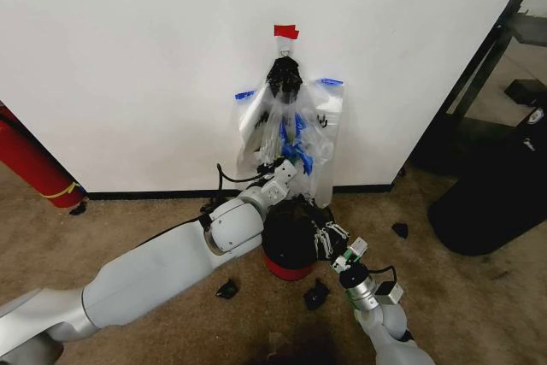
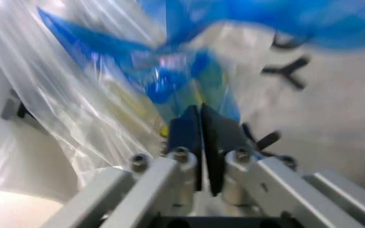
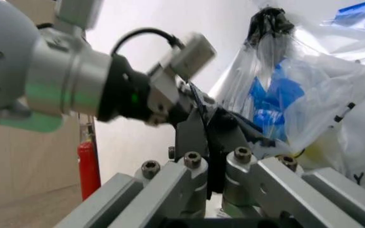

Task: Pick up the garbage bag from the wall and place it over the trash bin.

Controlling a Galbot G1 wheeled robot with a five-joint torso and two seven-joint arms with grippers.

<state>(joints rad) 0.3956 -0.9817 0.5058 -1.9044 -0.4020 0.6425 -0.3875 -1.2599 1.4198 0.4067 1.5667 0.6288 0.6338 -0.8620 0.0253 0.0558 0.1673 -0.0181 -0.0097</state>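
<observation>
Left gripper [image 1: 289, 162] pinching the garbage bag [image 1: 291, 126] on the wall [image 1: 154, 57]; right gripper [image 1: 329, 237] clenched beside the trash bin [image 1: 289, 245].

From where I stand, the left arm reaches up from the carpet, its dark flat jaws pressed almost together on a fold of thin, crinkly see-through plastic near the bag's blue handle. The bag hangs limp against the smooth white wall, bunched into a black knot [image 1: 284, 74] under a strip of red tape [image 1: 286, 32], black lettering showing on its pale side. Below it sits the small round black bin with its red base, on the carpet by the baseboard. To the right, the right gripper hovers just beside the bin's rim, jaws closed on a thin strip of the black liner.
</observation>
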